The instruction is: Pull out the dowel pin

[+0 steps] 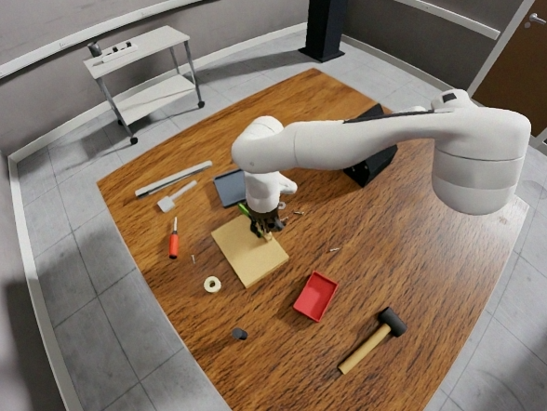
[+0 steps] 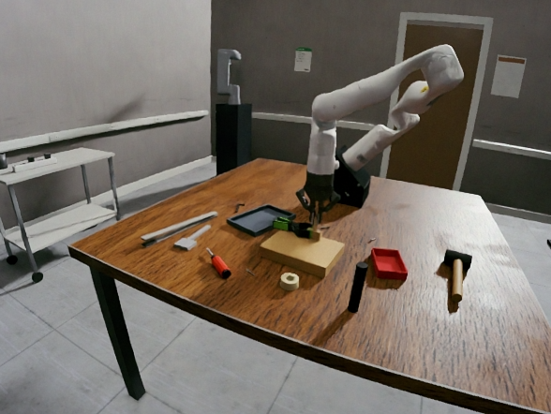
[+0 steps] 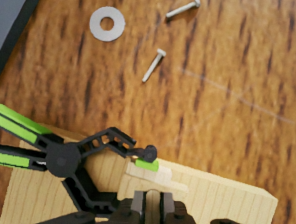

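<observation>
My gripper (image 1: 266, 229) (image 2: 316, 220) (image 3: 152, 207) points down over the small wooden block (image 2: 317, 235) and is shut on the dowel pin (image 3: 153, 198), whose round top shows between the fingertips. How deep the pin sits in its hole is hidden. The block is on the bench board (image 1: 251, 262) (image 2: 297, 250) (image 3: 230, 192), mostly hidden under the fingers in the wrist view. The black and green spring clamp (image 2: 282, 224) (image 3: 63, 159) lies at its left, one green-padded jaw at the pale bench stop (image 3: 162, 175), the other jaw partly hidden beside the fingers. The block's seam with the stop is unclear.
A blue-grey tray (image 1: 230, 188) (image 2: 260, 220) is behind the board. A washer (image 3: 107, 23) and screws (image 3: 153, 65) lie behind it. A tape roll (image 1: 212, 284) and red screwdriver (image 1: 173, 244) lie in front, a red tray (image 1: 316, 297), upright black cylinder (image 2: 357, 288) and mallet (image 1: 367, 349) farther right.
</observation>
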Motion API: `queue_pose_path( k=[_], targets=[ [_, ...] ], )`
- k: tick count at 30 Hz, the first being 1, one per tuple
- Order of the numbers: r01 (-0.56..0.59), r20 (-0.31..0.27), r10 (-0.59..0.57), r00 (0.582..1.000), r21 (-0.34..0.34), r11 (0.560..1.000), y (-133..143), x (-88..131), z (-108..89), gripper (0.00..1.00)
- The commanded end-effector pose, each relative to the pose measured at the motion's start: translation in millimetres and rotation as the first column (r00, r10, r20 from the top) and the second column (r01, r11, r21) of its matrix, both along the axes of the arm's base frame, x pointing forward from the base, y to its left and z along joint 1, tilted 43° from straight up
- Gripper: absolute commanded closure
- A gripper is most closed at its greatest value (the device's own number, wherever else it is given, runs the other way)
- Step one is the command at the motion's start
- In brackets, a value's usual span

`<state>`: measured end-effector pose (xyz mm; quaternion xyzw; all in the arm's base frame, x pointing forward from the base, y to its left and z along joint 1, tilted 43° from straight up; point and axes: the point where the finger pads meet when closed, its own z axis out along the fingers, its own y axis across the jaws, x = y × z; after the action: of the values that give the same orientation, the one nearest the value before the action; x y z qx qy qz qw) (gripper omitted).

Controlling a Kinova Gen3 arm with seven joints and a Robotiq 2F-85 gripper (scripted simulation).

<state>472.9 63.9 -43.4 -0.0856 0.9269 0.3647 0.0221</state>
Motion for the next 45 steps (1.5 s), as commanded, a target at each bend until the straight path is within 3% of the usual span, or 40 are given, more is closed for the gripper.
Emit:
queue_pose_path(
  k=[1, 45],
  targets=[
    [0.002, 0.001, -0.002, 1.0, -0.001, 1.0, -0.9, 0.6, 0.5, 0.9],
    [0.019, -0.015, -0.019, 1.0, -0.001, 1.0, -0.9, 0.6, 0.6, 0.9]
  ],
)
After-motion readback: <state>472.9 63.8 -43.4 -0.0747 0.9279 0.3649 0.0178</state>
